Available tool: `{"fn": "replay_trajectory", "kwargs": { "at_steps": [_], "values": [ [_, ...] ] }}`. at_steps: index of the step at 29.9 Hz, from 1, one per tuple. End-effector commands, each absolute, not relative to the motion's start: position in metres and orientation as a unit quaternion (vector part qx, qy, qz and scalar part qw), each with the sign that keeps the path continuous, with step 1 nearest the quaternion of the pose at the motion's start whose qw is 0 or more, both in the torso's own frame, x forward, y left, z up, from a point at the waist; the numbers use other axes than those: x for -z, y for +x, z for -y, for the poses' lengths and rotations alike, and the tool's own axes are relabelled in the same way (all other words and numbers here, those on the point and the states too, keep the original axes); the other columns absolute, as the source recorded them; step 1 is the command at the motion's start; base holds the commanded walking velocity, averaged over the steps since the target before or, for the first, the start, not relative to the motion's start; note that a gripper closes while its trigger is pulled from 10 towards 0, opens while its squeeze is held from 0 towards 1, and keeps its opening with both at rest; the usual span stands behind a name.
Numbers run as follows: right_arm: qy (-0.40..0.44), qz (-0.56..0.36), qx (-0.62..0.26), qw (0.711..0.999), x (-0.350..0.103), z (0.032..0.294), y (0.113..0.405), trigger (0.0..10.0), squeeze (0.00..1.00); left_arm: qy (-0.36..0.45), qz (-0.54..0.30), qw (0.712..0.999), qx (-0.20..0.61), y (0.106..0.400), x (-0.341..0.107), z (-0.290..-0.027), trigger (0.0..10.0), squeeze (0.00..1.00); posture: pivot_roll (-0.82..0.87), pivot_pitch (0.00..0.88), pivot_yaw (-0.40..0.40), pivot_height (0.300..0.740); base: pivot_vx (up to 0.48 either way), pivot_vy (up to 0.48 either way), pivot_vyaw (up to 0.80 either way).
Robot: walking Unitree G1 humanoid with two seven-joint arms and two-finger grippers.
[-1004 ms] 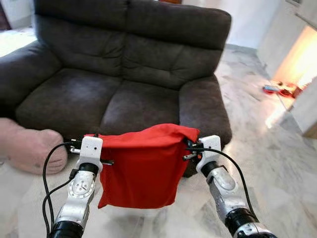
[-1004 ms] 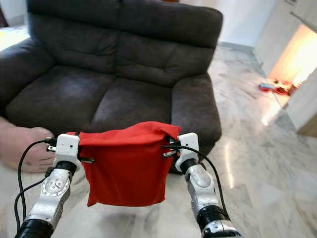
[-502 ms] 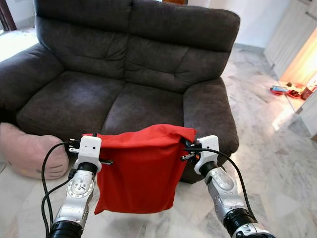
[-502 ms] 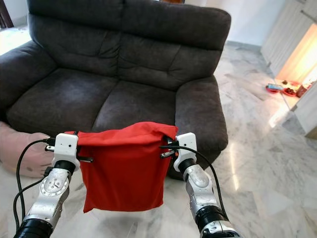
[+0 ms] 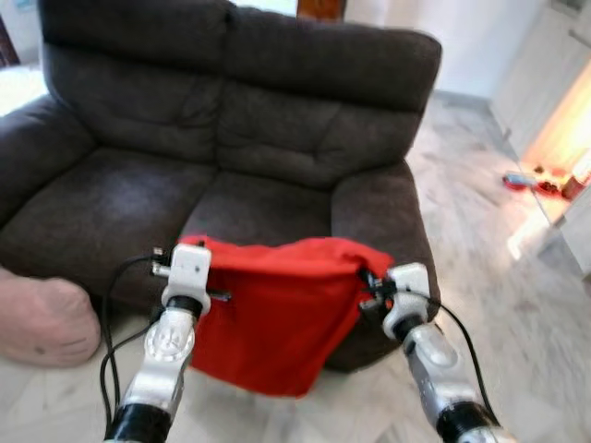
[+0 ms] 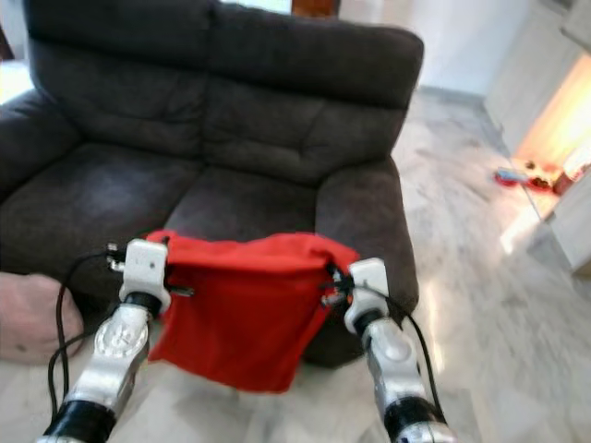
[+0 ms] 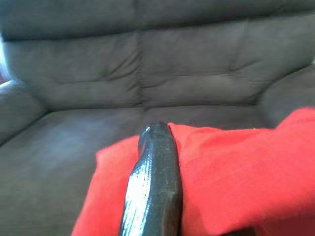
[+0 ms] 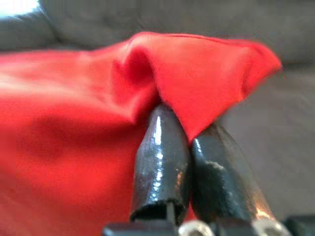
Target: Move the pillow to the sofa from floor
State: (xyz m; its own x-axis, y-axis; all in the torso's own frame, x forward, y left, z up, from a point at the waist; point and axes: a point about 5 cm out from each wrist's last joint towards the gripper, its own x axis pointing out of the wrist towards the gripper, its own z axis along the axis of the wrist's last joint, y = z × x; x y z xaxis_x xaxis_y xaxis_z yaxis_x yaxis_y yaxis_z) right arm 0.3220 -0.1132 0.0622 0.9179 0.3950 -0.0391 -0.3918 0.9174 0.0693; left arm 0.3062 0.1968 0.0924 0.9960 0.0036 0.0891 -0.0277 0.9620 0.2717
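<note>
A flat red pillow [image 5: 277, 309] hangs in the air between my two arms, in front of the dark grey sofa [image 5: 231, 138]. My left gripper [image 5: 214, 251] is shut on the pillow's upper left corner, and one black finger [image 7: 153, 191] lies over the red cloth. At the upper right corner my right gripper [image 5: 362, 273] is shut too, both fingers [image 8: 162, 167] pinching a fold of the fabric. The pillow's lower edge swings toward the sofa's front, below the seat cushions [image 6: 138, 198].
A pink cushion [image 5: 42, 318] lies on the marble floor [image 5: 517, 305] at the left, by the sofa's left arm. Red and blue small objects [image 5: 536, 183] sit on the floor far right, near a bright doorway. Open floor runs along the sofa's right side.
The camera has moved closer to the sofa and blurred. Both grippers have moved along with the pillow, and its lower edge has swung forward toward the sofa.
</note>
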Motion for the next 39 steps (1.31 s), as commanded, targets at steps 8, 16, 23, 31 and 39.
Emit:
{"fn": "replay_trajectory", "kwargs": {
  "at_steps": [8, 16, 23, 31, 39],
  "values": [
    [0.025, -0.003, -0.174, 0.984, -0.071, 0.13, 0.325, 10.0, 0.0, 0.129, 0.092, 0.987, -0.002, 0.313, -0.113, -0.189, 10.0, 0.0, 0.11, 0.0, -0.133, 0.74, 0.338, 0.0, 0.0],
    [0.026, 0.002, -0.174, 0.984, -0.071, 0.129, 0.325, 10.0, 0.0, 0.128, 0.113, 0.985, 0.008, 0.309, -0.122, -0.184, 10.0, 0.0, 0.11, 0.0, -0.131, 0.74, 0.0, 0.0, 0.0],
    [0.026, 0.021, -0.174, 0.984, -0.079, 0.127, 0.326, 10.0, 0.0, 0.128, 0.141, 0.982, 0.011, 0.308, -0.138, -0.182, 10.0, 0.0, 0.11, 0.0, -0.131, 0.74, 0.0, 0.0, 0.0],
    [0.03, 0.071, -0.169, 0.983, -0.1, 0.123, 0.331, 10.0, 0.0, 0.128, 0.148, 0.981, 0.008, 0.306, -0.143, -0.18, 10.0, 0.0, 0.11, 0.0, -0.131, 0.74, 0.0, 0.0, 0.0],
    [0.026, 0.131, -0.142, 0.981, -0.122, 0.126, 0.326, 10.0, 0.0, 0.15, 0.18, 0.972, -0.013, 0.297, -0.162, -0.185, 10.0, 0.0, 0.11, 0.0, -0.133, 0.74, 0.0, 0.0, 0.0]
  ]
}}
